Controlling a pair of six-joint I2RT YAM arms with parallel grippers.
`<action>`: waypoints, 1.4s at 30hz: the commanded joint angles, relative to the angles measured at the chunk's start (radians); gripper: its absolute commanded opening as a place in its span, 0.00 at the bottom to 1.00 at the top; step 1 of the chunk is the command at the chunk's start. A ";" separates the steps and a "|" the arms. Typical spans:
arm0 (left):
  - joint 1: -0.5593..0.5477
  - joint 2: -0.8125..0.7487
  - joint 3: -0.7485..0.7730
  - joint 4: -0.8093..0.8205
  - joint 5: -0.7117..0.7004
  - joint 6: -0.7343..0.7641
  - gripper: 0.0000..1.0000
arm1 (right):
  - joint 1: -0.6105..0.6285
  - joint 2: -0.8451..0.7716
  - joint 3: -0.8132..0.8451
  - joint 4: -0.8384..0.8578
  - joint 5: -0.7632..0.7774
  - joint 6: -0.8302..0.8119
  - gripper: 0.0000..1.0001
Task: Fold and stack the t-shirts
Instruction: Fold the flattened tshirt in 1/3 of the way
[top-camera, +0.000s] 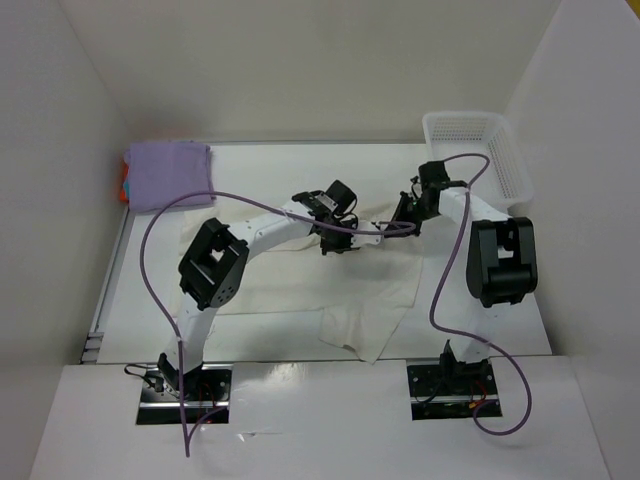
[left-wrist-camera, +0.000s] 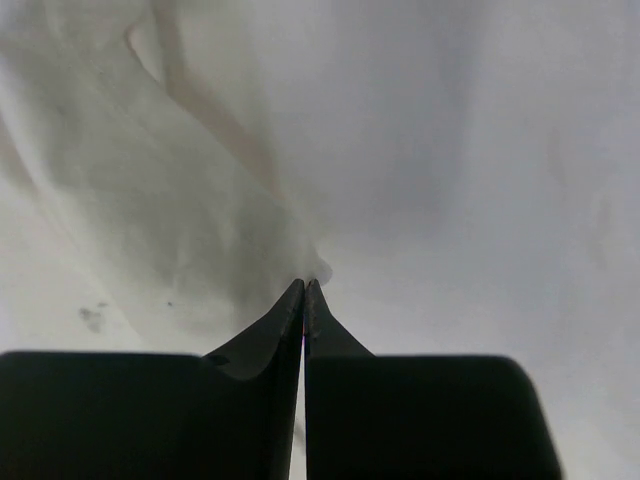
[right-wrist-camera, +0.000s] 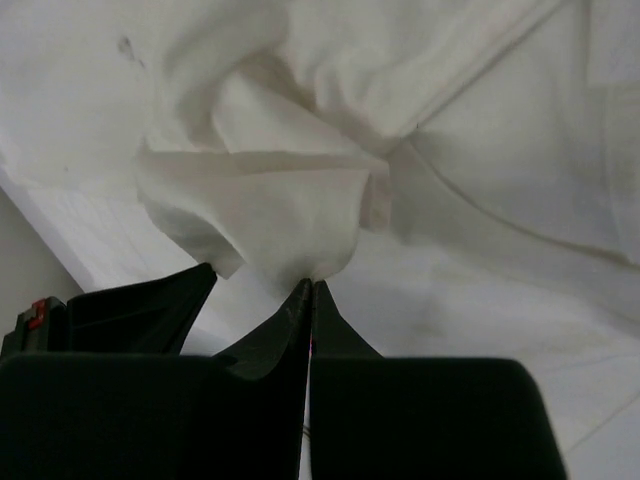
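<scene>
A robotics lab cell is suggested: the white surface (top-camera: 300, 175) is enclosed by plain white panels (top-camera: 330, 60) (purple cables (top-camera: 146, 262) are left trailing).

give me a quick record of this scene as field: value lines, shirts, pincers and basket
off-white t-shirt: unfolded, lying rumpled mid-table
left pincer: shut, pinching a pucker of the off-white cloth
right pincer: shut, pinching a bunched fold of the same shirt
lavender t-shirt: folded, top of the pile at the far left corner
orange t-shirt: only a thin edge shows under the lavender one
teal-blue t-shirt: thin edge only, same pile
basket: white mesh, far right corner
</scene>
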 joint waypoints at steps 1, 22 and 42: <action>-0.004 -0.045 -0.036 -0.064 0.115 0.025 0.05 | 0.026 -0.089 -0.063 -0.026 0.018 -0.003 0.00; 0.080 -0.104 -0.089 -0.192 0.182 0.137 0.06 | 0.044 -0.249 -0.281 -0.138 -0.024 -0.013 0.03; 0.232 -0.273 -0.157 -0.111 -0.089 -0.131 0.43 | 0.023 0.111 0.217 -0.067 0.488 -0.027 0.44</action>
